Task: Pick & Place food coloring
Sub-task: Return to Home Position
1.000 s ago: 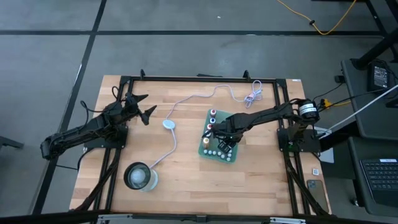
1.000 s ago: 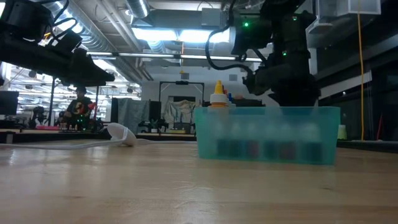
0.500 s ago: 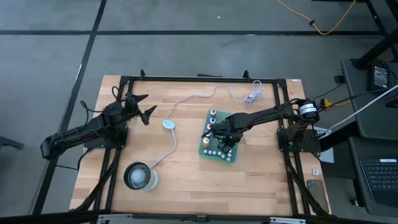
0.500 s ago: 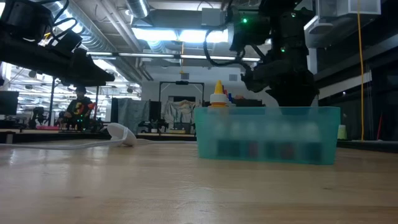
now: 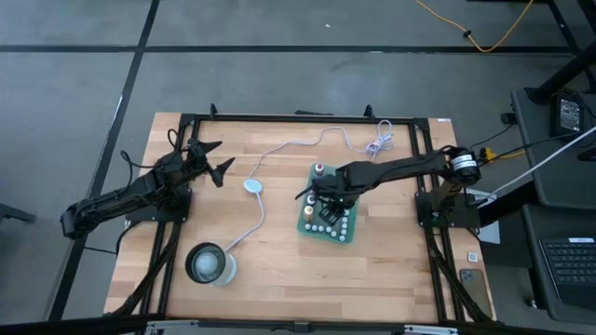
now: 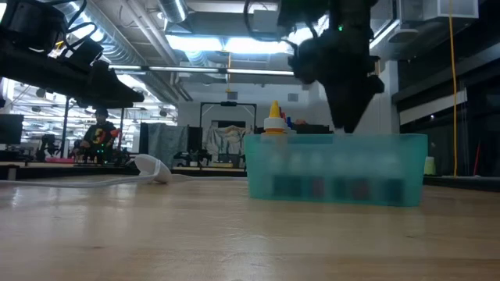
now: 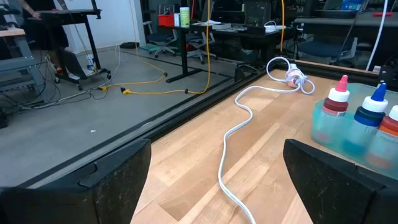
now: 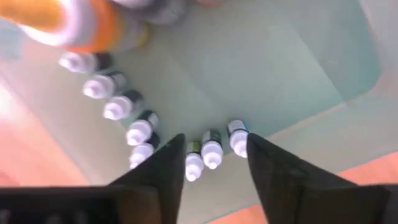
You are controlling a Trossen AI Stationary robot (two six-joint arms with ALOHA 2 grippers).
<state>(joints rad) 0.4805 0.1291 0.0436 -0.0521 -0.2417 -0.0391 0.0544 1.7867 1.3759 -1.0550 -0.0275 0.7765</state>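
- Now the right gripper [image 8: 212, 142] is held spread, empty, over the green bin [image 6: 336, 168].
- A straight lift is advised, sparing the food coloring bottles [image 8: 211, 153].
- The left gripper [image 5: 216, 158] is parked well apart from the bin, spread.

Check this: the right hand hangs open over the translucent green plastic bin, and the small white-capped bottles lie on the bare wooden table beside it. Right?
Not quite. The small white-capped bottles are inside the translucent green plastic bin, in a row, not on the table, as the right wrist view shows. The right hand does hang open over that bin.
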